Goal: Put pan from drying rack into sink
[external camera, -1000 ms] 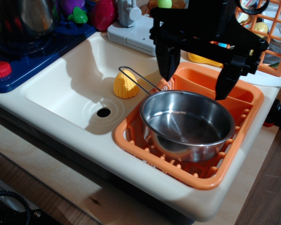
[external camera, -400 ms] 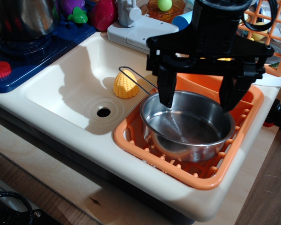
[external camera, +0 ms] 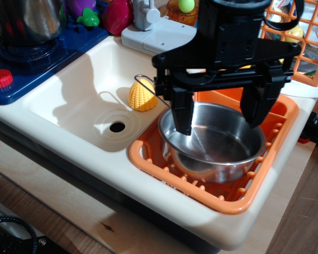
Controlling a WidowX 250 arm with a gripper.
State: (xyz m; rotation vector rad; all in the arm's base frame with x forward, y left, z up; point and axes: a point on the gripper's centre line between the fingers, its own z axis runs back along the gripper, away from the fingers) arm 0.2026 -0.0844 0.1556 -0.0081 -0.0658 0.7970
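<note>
Observation.image looks down on a black pincer hanging spread wide over the pan, its jaws parted and gripping nothing. One finger points down into the pan's left part, near where the thin wire handle joins; the other finger hangs over the far-right rim. Whether either fingertip touches the steel I cannot tell.

The pan sits upright in the orange drying rack, filling most of its lattice section, with the wire handle reaching out over the rack's left edge toward the sink. The sink lies just left of the rack; its dark drain hole is uncovered, and a yellow toy corn rests on its floor close to the tip of the handle.

A blue toy stove with a red knob stands at the far left, and everything rests on a wooden table.
</note>
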